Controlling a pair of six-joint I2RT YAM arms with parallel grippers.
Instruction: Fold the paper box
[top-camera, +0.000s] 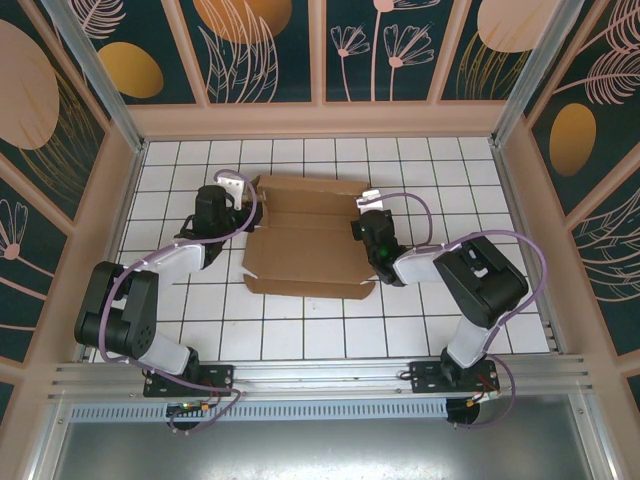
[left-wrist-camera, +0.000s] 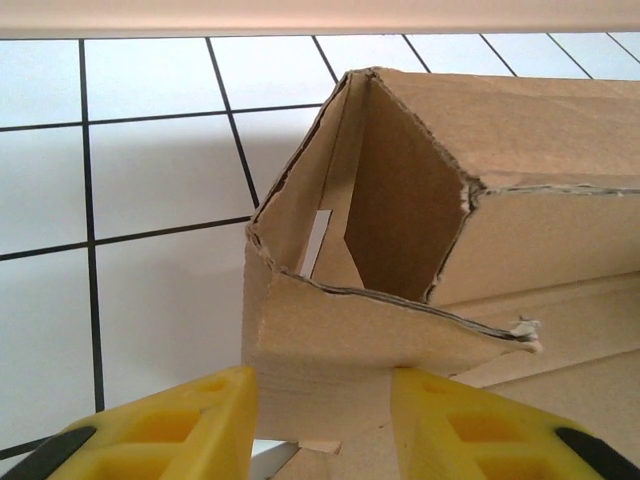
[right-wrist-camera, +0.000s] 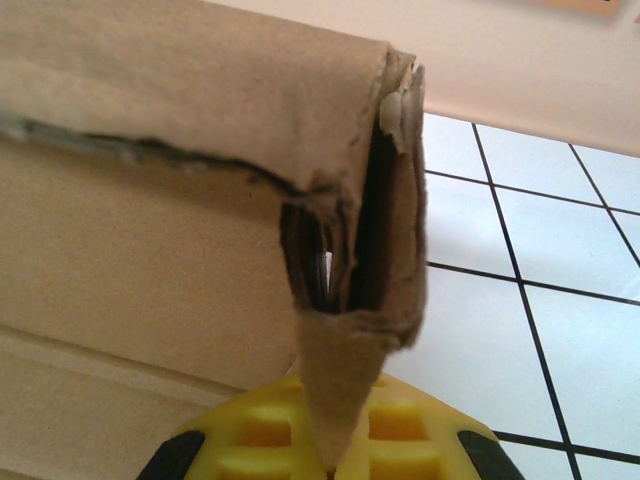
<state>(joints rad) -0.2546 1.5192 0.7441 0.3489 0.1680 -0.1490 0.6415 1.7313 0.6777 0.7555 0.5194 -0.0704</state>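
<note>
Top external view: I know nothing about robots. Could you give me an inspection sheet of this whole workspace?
Surface: white tiled table with dark grid lines.
Job's things: brown paper box, partly folded, its far edge raised into a wall and the rest lying flat.
Clutter: nothing seen.
Grippers: left gripper has its yellow fingers on either side of the box's folded left corner and is part open, not gripping it. The right gripper is shut on a thin flap at the right corner.
Cables: purple cables loop along both arms, off the cardboard.
Surroundings: dark floral walls; a metal rail at the near edge.
</note>
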